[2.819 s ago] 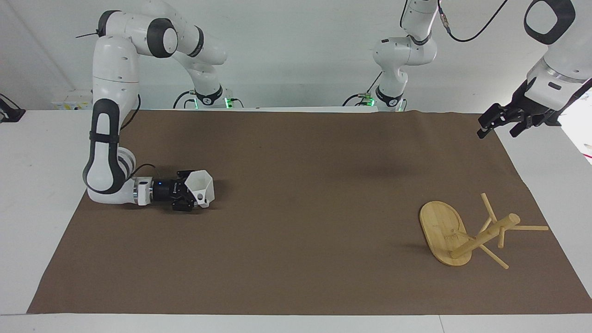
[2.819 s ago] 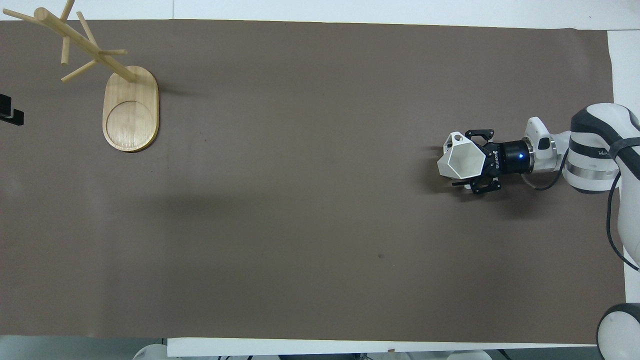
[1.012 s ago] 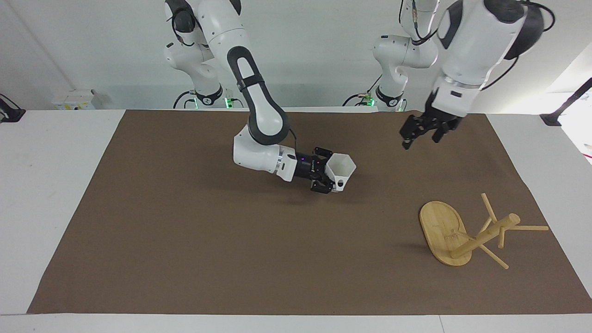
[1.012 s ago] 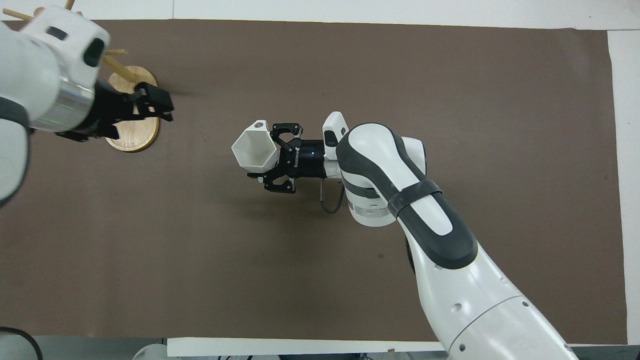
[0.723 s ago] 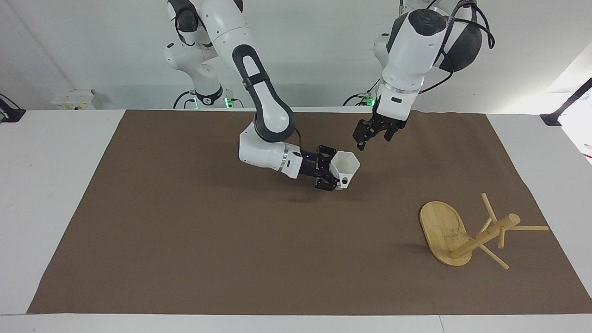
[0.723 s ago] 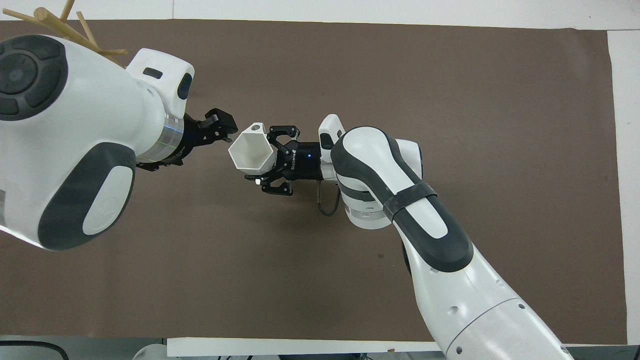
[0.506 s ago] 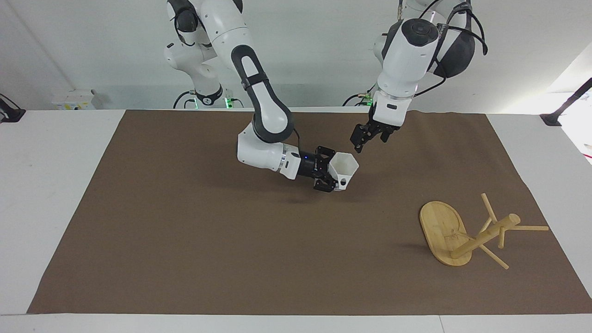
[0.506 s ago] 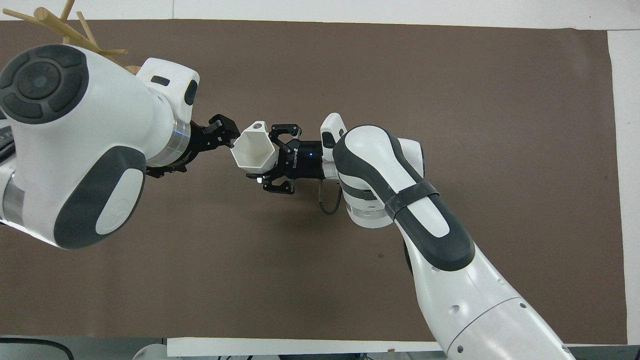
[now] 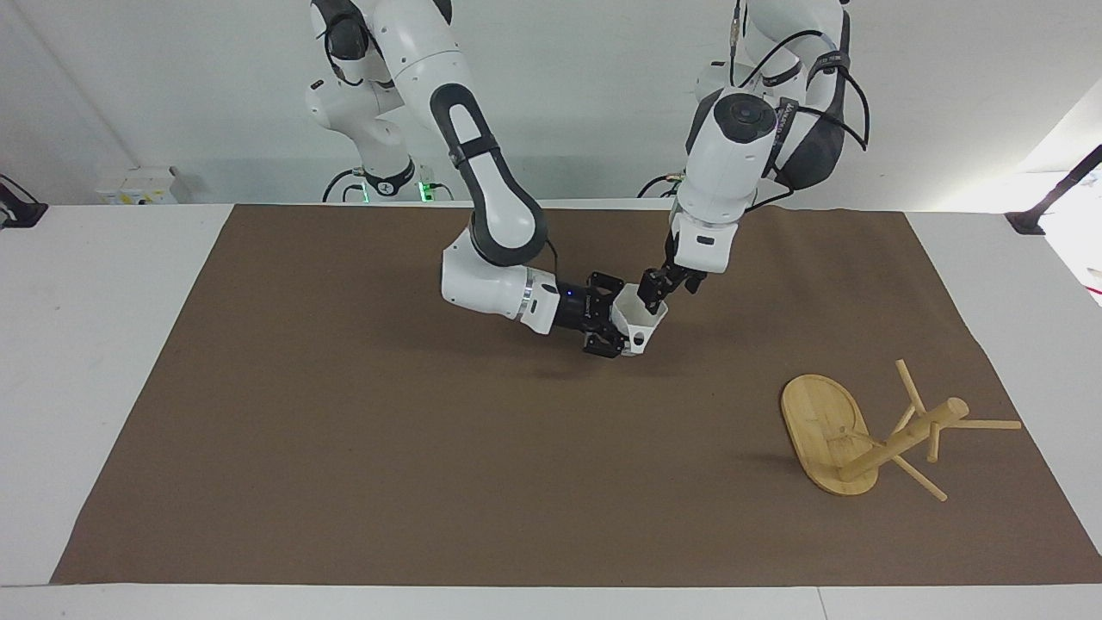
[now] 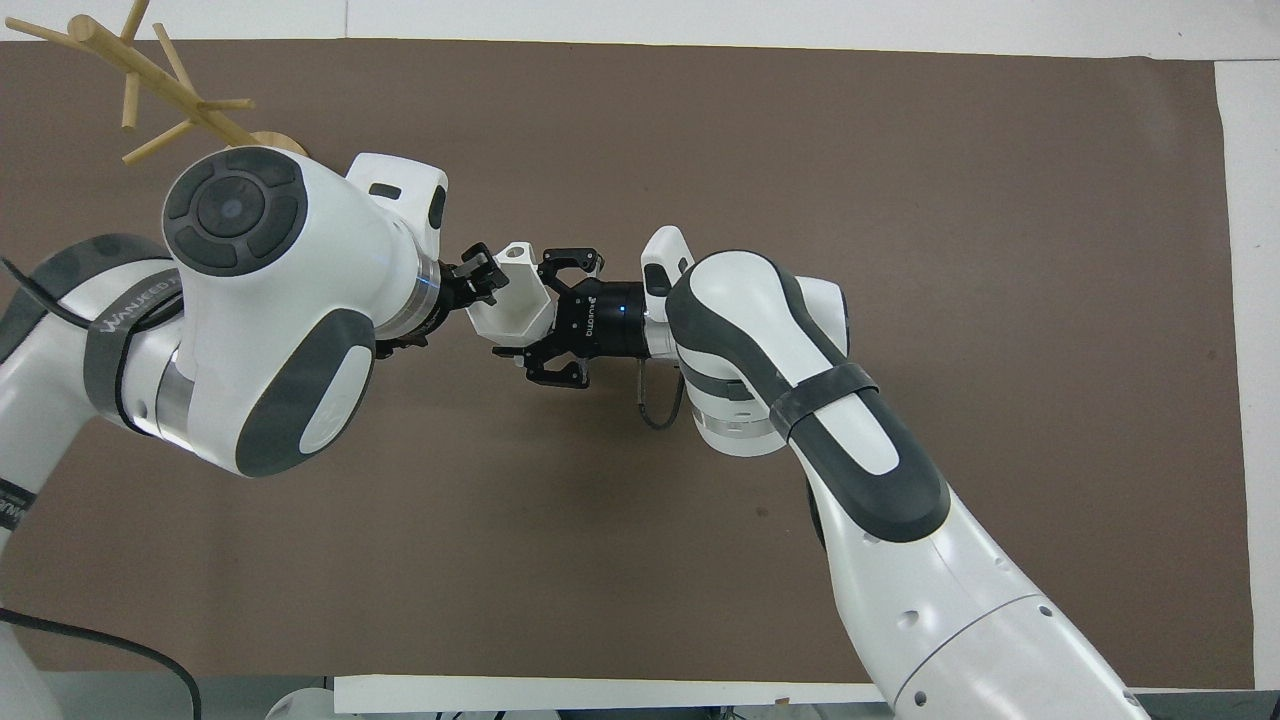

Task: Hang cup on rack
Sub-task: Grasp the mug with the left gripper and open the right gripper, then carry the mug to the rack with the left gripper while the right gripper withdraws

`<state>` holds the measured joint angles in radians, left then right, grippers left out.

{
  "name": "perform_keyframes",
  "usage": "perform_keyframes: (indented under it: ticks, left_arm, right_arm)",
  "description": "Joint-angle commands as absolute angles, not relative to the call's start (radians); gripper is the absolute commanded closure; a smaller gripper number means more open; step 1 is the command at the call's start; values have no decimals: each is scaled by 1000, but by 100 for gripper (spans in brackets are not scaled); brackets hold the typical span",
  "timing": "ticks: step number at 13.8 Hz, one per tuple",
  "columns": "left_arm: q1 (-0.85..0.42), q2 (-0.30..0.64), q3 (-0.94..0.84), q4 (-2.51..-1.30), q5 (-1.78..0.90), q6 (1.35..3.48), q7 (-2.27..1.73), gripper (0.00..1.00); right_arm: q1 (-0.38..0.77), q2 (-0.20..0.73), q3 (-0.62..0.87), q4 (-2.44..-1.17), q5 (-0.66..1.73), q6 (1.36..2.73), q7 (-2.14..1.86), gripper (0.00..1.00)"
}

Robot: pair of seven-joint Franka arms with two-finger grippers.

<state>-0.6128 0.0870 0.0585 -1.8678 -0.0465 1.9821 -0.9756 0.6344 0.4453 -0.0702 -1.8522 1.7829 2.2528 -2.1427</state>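
Observation:
The white faceted cup [image 9: 644, 325] is held above the middle of the brown mat, tipped with its mouth toward the left arm's end; it also shows in the overhead view [image 10: 518, 305]. My right gripper [image 9: 616, 332] is shut on the cup's base end, seen in the overhead view too [image 10: 538, 316]. My left gripper [image 9: 652, 298] is at the cup's rim with its fingers apart, also seen from overhead [image 10: 481, 280]. The bamboo rack [image 9: 895, 443] sits on the mat toward the left arm's end, farther from the robots than the cup. From overhead its post and pegs [image 10: 150, 75] show; the left arm hides most of its base.
The brown mat [image 9: 344, 448] covers most of the white table [image 9: 86, 344]. Both arms reach over the middle of the mat. Nothing else lies on it.
The right arm carried the cup from its own end of the table to the middle. The left arm swung in from its end and lowered its gripper onto the cup's rim.

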Motion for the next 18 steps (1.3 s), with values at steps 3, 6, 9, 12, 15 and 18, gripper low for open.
perform_keyframes:
  ticks: [3, 6, 9, 12, 15, 18]
  left_arm:
    - [-644, 92, 72, -1878, -43, 2003, -999, 100]
    - [-647, 92, 71, -1871, -57, 1997, -999, 100]
    - [-643, 95, 74, -1867, -98, 2005, -997, 100]
    - [-605, 121, 77, -1833, -101, 2019, -999, 100]
    - [-578, 124, 84, -1845, -89, 2116, -1032, 100]
    - [-529, 132, 86, -1931, -86, 2433, -1051, 100]
  right_arm:
    - [629, 446, -67, -1850, 1796, 2267, -2134, 60]
    - [624, 446, -67, -1850, 1796, 2267, -2134, 24]
    - [595, 446, -67, -1855, 1790, 2258, -2132, 0]
    - [502, 442, -72, -1855, 1754, 2167, -2129, 0]
    - [311, 439, -75, -1841, 1510, 1995, -2126, 0]
    - [103, 439, -77, -1804, 1289, 1815, -2117, 0]
